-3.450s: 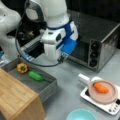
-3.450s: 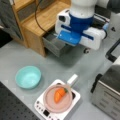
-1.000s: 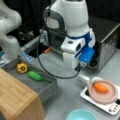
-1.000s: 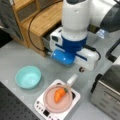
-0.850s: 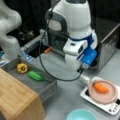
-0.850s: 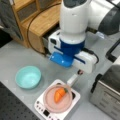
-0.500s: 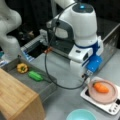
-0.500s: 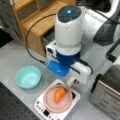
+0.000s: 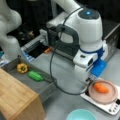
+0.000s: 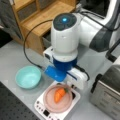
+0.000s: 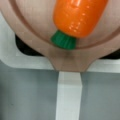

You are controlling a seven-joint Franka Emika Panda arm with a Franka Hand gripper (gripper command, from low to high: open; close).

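Hovering just beside a pink plate on a white scale, the gripper sat by the carrot lying there; its jaws were open.

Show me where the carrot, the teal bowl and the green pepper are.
carrot (image 10: pixel 59 95), a front view, middle of its orange body
teal bowl (image 10: pixel 28 77), a front view, inner floor
green pepper (image 9: pixel 35 75), a front view, its middle

orange carrot, flat on pink plate
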